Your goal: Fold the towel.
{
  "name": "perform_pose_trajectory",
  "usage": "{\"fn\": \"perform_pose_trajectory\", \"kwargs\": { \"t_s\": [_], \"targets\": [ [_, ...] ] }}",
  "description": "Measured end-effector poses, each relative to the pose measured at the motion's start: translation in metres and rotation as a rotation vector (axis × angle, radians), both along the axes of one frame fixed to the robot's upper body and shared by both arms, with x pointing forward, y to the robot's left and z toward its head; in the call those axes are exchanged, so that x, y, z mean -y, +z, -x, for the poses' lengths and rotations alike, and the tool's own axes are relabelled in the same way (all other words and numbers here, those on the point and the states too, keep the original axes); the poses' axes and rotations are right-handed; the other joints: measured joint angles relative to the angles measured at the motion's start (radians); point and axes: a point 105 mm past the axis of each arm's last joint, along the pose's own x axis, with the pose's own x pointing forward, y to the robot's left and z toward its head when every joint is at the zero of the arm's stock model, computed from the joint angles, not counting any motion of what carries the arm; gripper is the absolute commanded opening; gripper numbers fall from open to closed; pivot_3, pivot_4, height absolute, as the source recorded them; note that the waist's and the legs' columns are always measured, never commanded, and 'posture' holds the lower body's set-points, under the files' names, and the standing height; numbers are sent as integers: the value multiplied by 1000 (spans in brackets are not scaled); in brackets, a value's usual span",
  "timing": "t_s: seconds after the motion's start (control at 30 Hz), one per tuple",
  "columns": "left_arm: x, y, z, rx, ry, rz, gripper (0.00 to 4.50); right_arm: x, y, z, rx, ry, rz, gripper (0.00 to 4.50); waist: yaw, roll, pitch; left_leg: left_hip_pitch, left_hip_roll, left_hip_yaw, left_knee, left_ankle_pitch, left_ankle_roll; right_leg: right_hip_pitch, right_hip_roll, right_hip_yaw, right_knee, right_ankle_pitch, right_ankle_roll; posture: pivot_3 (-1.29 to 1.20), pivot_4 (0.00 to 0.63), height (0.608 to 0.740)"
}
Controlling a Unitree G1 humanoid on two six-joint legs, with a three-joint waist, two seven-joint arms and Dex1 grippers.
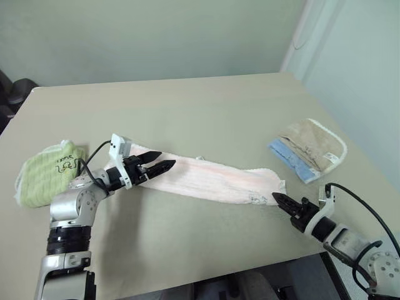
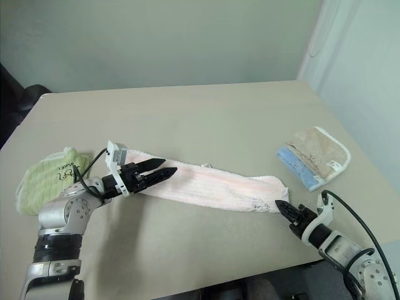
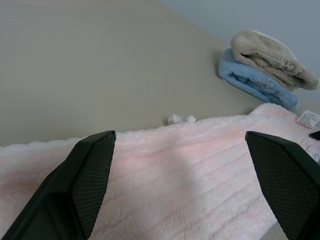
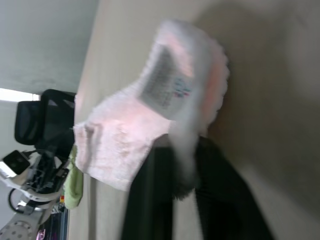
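The pale pink towel lies as a long strip across the middle of the table, running from near left to near right. My left gripper hovers open over the strip's left end; in the left wrist view its two black fingers stand wide apart above the pink cloth. At the strip's right end, my right gripper is shut on the towel's corner. In the right wrist view the fluffy edge sits pinched between the fingers, with a white label just beyond.
A lime-green folded towel lies at the near left, beside my left arm. A beige white-edged towel on a blue cloth sits at the right, close to the table's right edge. A black chair stands beyond the far left corner.
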Motion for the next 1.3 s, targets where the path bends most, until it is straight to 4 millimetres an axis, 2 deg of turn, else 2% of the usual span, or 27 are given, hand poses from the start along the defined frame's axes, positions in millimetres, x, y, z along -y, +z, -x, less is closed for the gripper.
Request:
{"fn": "perform_pose_trajectory", "kwargs": {
  "t_s": [0.13,0.23,0.33,0.43,0.53,0.73,0.87,1.0,1.17,1.3],
  "targets": [
    [0,0,0,2,2,0,4500,33,6,-5,20,-78,87,21,8,3,1,-3,-2,0,0,0,1,-2,-2,1,0,-1,1,0,150,740],
    [1,0,0,3,1,4,4500,51,26,-10,89,-97,137,21,12,4,1,-4,-2,0,0,-1,2,-3,-2,1,2,-1,1,0,150,740],
    [3,0,-1,3,-3,11,4500,61,41,-10,141,-73,191,21,13,4,1,-3,-1,-1,-2,-2,2,-3,-1,0,3,-1,1,0,150,740],
    [3,1,-2,8,-4,11,4500,62,50,-10,174,-18,258,21,13,4,0,-2,-2,-1,-2,-2,3,-2,-1,0,3,-1,1,0,150,740],
    [5,3,-3,15,-7,13,4500,48,60,-12,228,90,379,21,11,5,0,-1,-2,0,-1,-2,4,-1,-1,0,3,-1,1,0,150,740],
    [8,2,-4,16,-2,18,4500,-3,82,-12,384,371,559,21,7,5,1,0,-2,0,0,0,5,0,-1,0,3,-1,1,0,150,740],
    [10,1,-4,14,-3,21,4500,-22,86,-23,438,478,664,21,4,5,1,0,-2,0,0,2,6,0,-1,0,2,-1,1,0,150,740],
    [11,0,-4,15,-5,27,4500,-42,94,-36,501,575,711,21,4,6,1,1,-2,0,0,8,15,0,-1,0,3,3,2,0,150,740],
    [14,0,-5,19,-10,35,4500,-76,86,-53,521,702,717,21,4,6,1,2,-1,-1,-1,7,16,-1,-1,-1,3,8,0,0,150,740],
    [16,-1,-5,23,-10,38,4500,-101,68,-60,503,802,732,21,5,6,1,2,-1,-2,-1,7,16,-1,-1,-2,3,10,-4,0,150,740]
  ]
}}
